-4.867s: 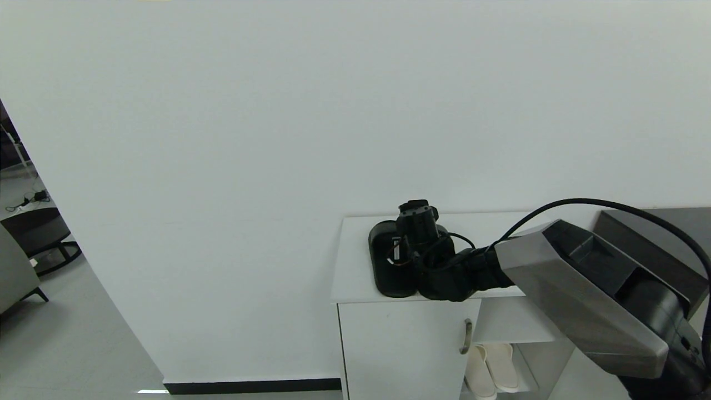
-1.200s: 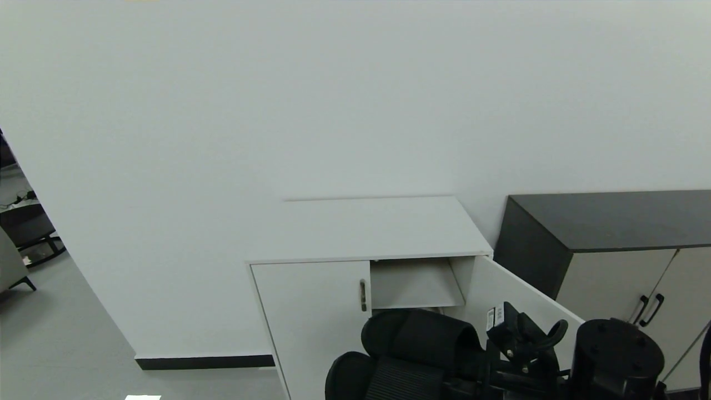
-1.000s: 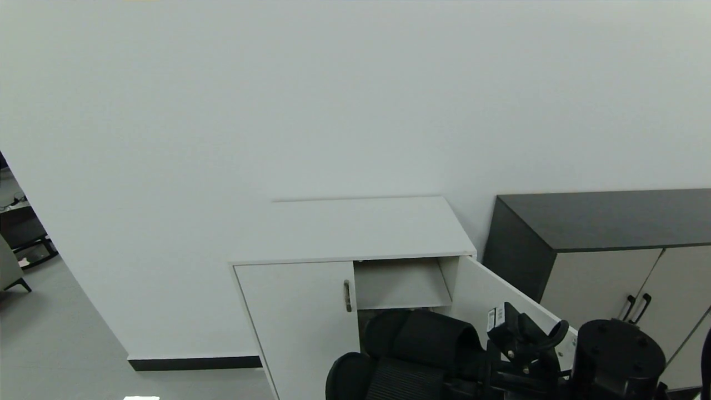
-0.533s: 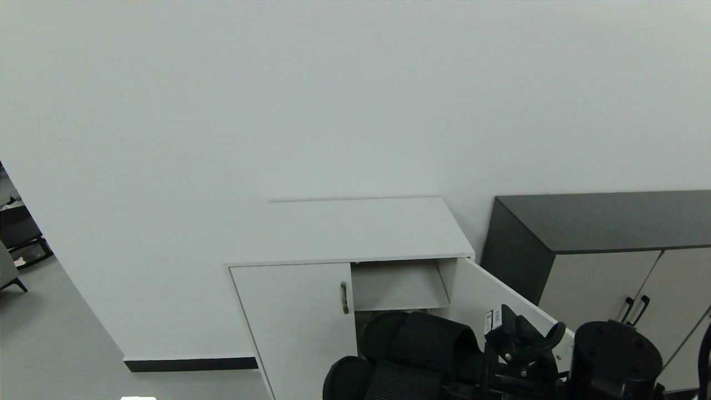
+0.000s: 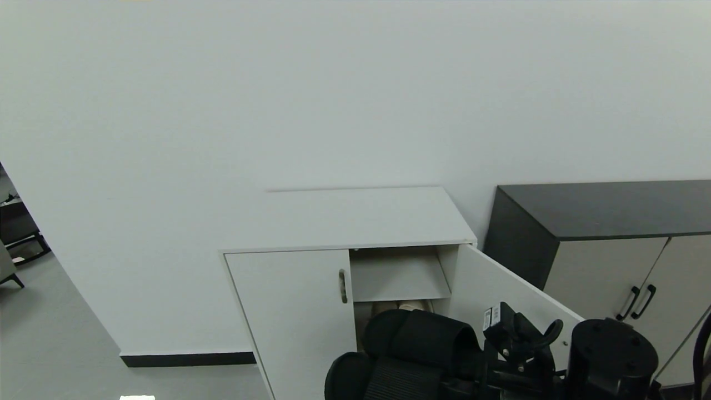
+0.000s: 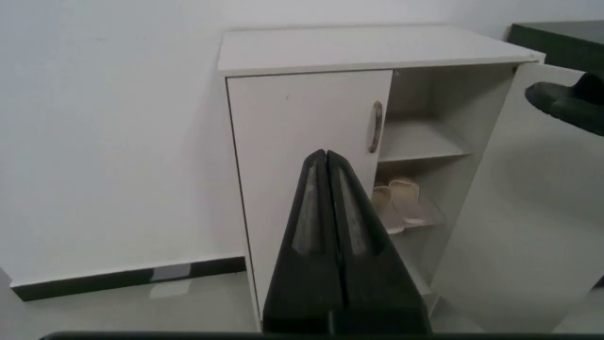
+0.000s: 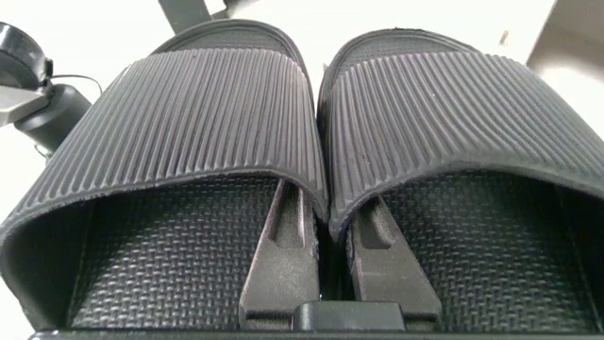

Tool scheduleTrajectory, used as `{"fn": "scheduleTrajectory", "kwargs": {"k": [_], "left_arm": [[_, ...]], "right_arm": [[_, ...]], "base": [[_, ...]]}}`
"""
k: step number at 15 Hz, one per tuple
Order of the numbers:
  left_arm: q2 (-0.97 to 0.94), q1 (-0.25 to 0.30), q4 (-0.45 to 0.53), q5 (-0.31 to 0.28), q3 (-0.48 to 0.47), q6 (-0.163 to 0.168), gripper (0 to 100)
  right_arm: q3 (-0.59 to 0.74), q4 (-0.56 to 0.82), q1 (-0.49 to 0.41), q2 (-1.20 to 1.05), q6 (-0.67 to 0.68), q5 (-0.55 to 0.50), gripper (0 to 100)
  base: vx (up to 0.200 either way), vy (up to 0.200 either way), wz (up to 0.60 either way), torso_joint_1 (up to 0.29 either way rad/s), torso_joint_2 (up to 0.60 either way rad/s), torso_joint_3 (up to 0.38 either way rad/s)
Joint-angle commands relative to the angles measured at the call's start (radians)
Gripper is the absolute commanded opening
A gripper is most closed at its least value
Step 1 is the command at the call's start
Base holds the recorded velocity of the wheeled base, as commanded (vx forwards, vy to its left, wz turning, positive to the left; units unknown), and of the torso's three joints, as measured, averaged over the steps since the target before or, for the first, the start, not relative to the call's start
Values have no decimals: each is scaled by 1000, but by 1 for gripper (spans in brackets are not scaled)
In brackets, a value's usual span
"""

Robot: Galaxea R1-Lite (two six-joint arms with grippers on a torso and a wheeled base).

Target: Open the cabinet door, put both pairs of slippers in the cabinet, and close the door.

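A white cabinet (image 5: 355,219) stands against the wall, its left door (image 5: 289,305) closed and its right door (image 5: 500,294) swung open. A white pair of slippers (image 5: 401,305) lies on the lower shelf inside, and the left wrist view shows this white pair (image 6: 401,198) too. My right gripper (image 7: 326,236) is shut on the black slippers (image 7: 311,123), pinching their inner walls together. The black slippers (image 5: 411,344) hang low in front of the open compartment. My left gripper (image 6: 327,165) is shut on nothing, off the closed door's front.
An upper shelf (image 5: 397,278) is bare inside the cabinet. A lower cabinet with a dark top (image 5: 605,208) stands close on the right, just beyond the open door. Grey floor (image 5: 55,344) spreads to the left, with chair legs (image 5: 16,244) at the far edge.
The black slippers left the cabinet top in my right gripper and now hang low before the open side. Lately the camera shifted, and the white slippers came into sight.
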Motion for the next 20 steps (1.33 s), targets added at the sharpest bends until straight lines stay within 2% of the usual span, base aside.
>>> {"fn": "scheduleTrajectory", "kwargs": {"k": [1,20], "left_arm": [[2,0,0,0,0,0,0],[2,0,0,0,0,-3,0]], "right_arm": [[1,-1,0,4,0,0,0],[-2,-1,0,2,0,0,0]], "base": [[0,0,0,-242,530,281],[0,0,0,-222,512,289]]}}
